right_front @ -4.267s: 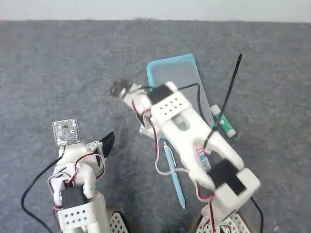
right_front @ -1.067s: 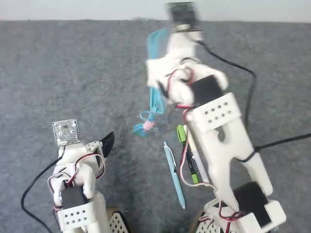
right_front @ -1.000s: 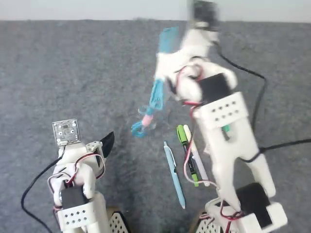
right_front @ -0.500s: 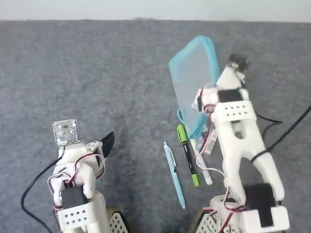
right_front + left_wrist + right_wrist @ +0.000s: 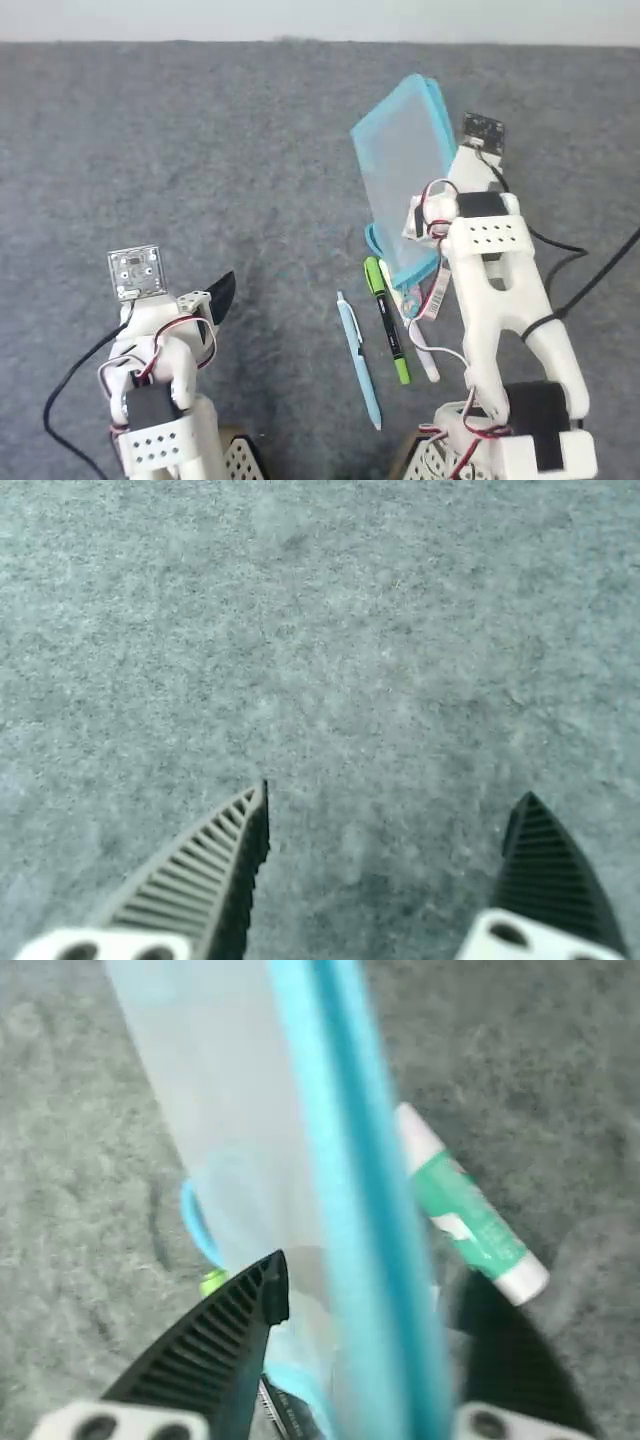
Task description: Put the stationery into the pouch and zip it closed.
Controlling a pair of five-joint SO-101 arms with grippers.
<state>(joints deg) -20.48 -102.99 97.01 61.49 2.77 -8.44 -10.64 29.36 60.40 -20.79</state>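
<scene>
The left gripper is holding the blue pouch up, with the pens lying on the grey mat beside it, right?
No, it is the right gripper that is holding the blue pouch up, as the right wrist view shows. The pens do lie on the grey mat beside it.

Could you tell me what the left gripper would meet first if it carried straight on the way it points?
Most likely the grey mat: the left gripper points at bare mat with nothing between its open jaws, though depth is unclear.

No lettering can be read; the print on the glue stick's (image 5: 465, 1215) green label is illegible.
</scene>
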